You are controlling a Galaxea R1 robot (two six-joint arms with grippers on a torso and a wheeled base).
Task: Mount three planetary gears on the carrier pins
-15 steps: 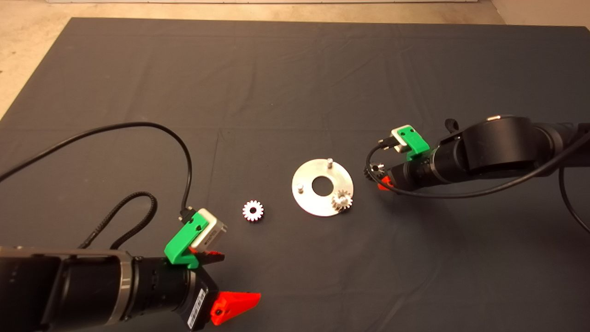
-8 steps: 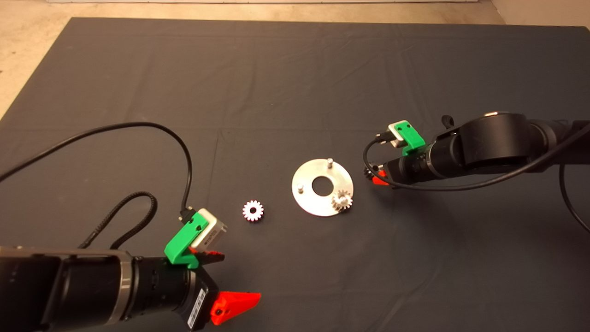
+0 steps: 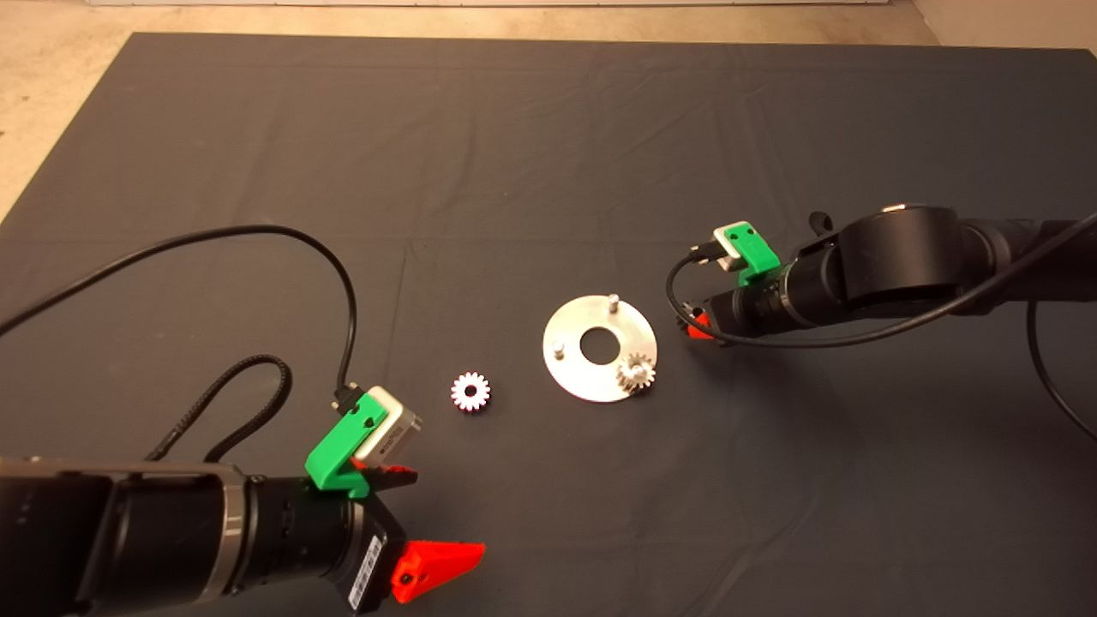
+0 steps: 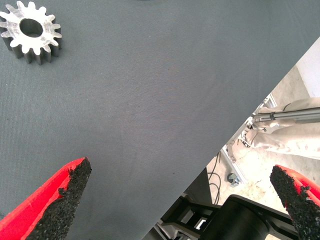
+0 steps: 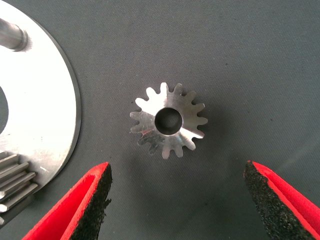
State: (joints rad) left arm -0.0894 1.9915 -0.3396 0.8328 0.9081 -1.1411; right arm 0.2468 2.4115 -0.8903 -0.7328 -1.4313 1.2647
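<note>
The aluminium disc lies mid-mat with two bare carrier pins; a grey gear sits on its third pin. A bright white gear lies flat to the disc's left. Just off the disc's right rim lies a silver gear, flat on the mat. My right gripper hovers over that gear, open, with a finger on either side and clear of it. My left gripper waits open at the lower left, with the white gear ahead of it.
The left arm's black cable loops over the mat's left half. The disc's rim with a pin lies close beside the silver gear. Past the mat's edge, a metal frame and floor show in the left wrist view.
The right arm has shifted slightly left and toward the back, its gripper settling over the silver gear. The left arm, disc and gears have not moved.
</note>
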